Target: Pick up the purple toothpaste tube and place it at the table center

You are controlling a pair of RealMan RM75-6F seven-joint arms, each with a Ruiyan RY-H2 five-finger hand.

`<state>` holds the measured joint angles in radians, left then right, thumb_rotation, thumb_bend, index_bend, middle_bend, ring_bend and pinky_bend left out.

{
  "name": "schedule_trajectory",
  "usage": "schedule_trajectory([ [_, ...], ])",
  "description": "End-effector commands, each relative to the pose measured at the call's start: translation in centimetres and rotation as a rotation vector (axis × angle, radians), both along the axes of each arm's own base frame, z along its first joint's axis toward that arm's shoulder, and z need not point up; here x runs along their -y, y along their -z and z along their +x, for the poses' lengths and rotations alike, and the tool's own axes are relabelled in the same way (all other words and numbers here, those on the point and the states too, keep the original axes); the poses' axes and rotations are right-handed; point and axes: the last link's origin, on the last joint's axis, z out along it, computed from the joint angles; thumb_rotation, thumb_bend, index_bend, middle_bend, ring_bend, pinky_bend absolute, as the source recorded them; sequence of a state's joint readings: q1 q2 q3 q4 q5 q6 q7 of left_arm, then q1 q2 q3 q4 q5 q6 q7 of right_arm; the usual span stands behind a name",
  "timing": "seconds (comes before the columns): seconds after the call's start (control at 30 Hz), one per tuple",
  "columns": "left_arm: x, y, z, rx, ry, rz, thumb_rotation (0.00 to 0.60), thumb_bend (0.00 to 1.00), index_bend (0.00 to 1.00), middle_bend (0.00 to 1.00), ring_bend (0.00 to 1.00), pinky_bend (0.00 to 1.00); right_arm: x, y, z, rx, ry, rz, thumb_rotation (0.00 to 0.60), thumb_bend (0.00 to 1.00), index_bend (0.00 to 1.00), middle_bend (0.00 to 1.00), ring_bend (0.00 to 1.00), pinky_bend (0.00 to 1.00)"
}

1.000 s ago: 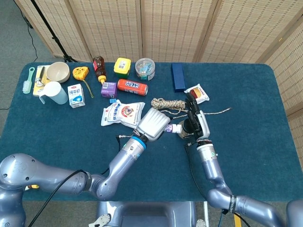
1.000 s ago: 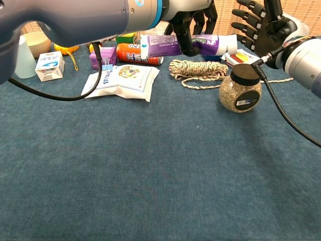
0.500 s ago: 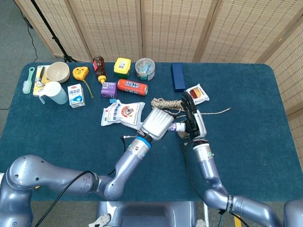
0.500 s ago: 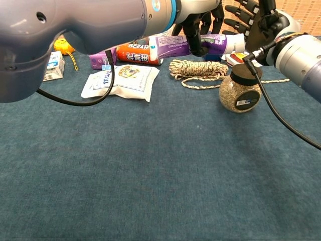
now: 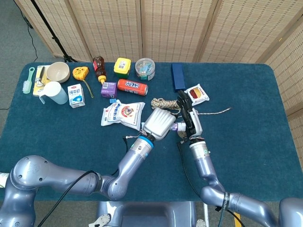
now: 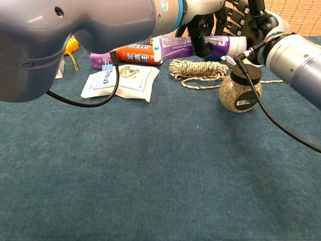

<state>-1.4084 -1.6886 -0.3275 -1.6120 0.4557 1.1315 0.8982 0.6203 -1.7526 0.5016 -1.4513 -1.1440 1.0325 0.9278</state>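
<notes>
Head view
Left hand [image 5: 159, 124]: seen from its back, closed around the purple toothpaste tube [image 5: 173, 126]; only the tube's cap end pokes out on the hand's right.
Right hand [image 5: 189, 122]: just beside the tube's cap end, palm turned toward the left hand; fingers look spread and no grip on anything shows.
Rope coil [image 5: 166, 103]: just beyond both hands.
Snack pouch [image 5: 122, 113]: to the left hand's left.

Chest view
Left hand [image 6: 203, 27]: dark fingers wrapped over the middle of the tube, holding it level above the table [image 6: 160, 165].
Purple toothpaste tube [image 6: 180, 47]: lifted, crimped end to the hand's left, white cap to its right, over the rope coil [image 6: 196, 69].
Right hand [image 6: 251, 15]: beside the cap, fingers apart, holding nothing I can see; whether it touches the cap I cannot tell.
Spice jar [image 6: 240, 89]: below the right hand.

Handling
Weight: likely light.
Body: soft laminate, dents under squeeze, probably a little slick.
Best hold: mid-body as now, or the stiffer shoulder by the cap, with gentle pressure.
</notes>
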Motion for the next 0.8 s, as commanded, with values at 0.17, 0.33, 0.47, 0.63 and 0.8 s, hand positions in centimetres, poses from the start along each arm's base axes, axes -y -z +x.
schedule_trajectory([
  [0.17, 0.09, 0.14, 0.36, 0.008, -0.002, 0.002, 0.600, 0.96, 0.55, 0.56, 0.61, 0.63, 0.00, 0.19, 0.06, -0.010, -0.006, 0.001, 0.162, 0.00, 0.00, 0.00, 0.00, 0.00],
  [0.33, 0.21, 0.27, 0.54, 0.005, -0.004, 0.001, 0.600, 0.96, 0.55, 0.56, 0.61, 0.63, -0.06, 0.29, 0.09, -0.021, -0.011, 0.000, 0.163, 0.00, 0.00, 0.00, 0.00, 0.00],
  [0.47, 0.22, 0.32, 0.60, 0.004, -0.004, 0.001, 0.600, 0.96, 0.55, 0.56, 0.61, 0.63, -0.06, 0.31, 0.08, -0.029, -0.017, 0.001, 0.162, 0.00, 0.00, 0.00, 0.00, 0.00],
  [0.63, 0.08, 0.38, 0.59, 0.007, -0.008, 0.004, 0.600, 0.96, 0.55, 0.56, 0.61, 0.63, -0.21, 0.32, 0.16, -0.035, -0.028, 0.005, 0.161, 0.00, 0.00, 0.00, 0.00, 0.00],
  [0.8, 0.03, 0.44, 0.65, 0.010, -0.010, 0.006, 0.600, 0.96, 0.55, 0.56, 0.61, 0.63, -0.28, 0.33, 0.26, -0.033, -0.032, 0.007, 0.161, 0.00, 0.00, 0.00, 0.00, 0.00],
])
